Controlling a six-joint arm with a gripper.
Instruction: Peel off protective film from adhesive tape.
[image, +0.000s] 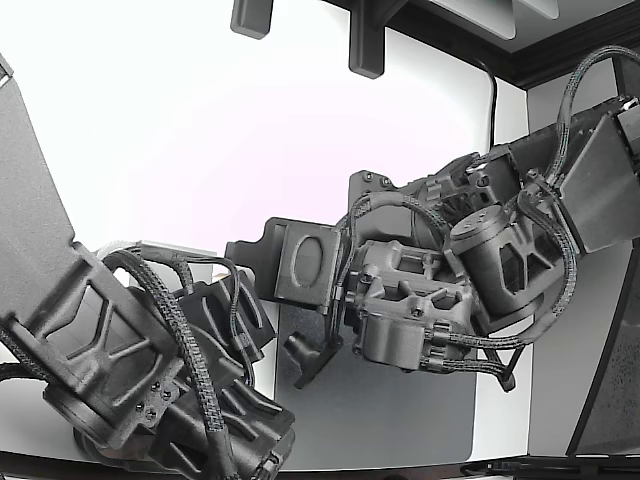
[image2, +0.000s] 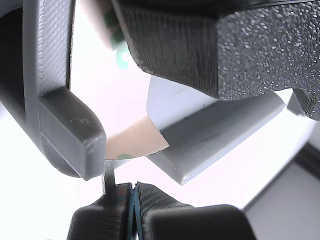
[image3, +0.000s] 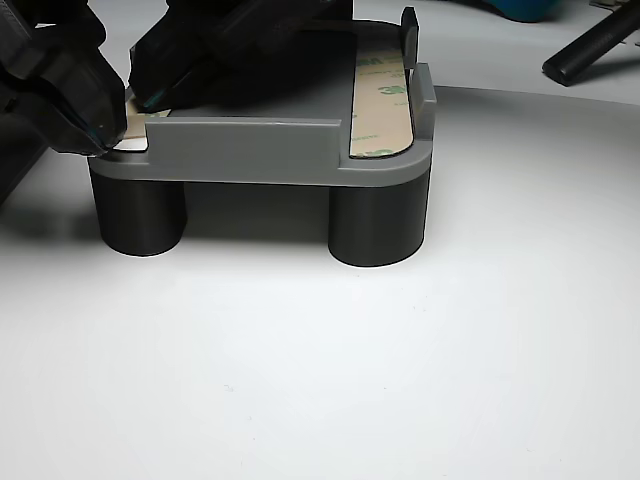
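Note:
A grey holder (image3: 250, 150) stands on two dark round feet. On its right side lies a strip of adhesive tape (image3: 381, 100) under tan protective film with green print. At the holder's left corner the film (image3: 135, 128) is lifted, and my gripper (image3: 103, 143) is closed next to it. In the wrist view my fingertips (image2: 132, 202) are pressed together below the curled tan film corner (image2: 137, 142), beside the grey holder edge (image2: 215, 135). A second black gripper (image3: 215, 45) rests on top of the holder. Both arms hide the holder in the exterior view.
The second arm's textured finger (image2: 235, 45) fills much of the wrist view just above the holder. Both arms (image: 420, 290) crowd over a grey mat (image: 400, 410) in the exterior view. A black rod (image3: 590, 45) lies behind the holder.

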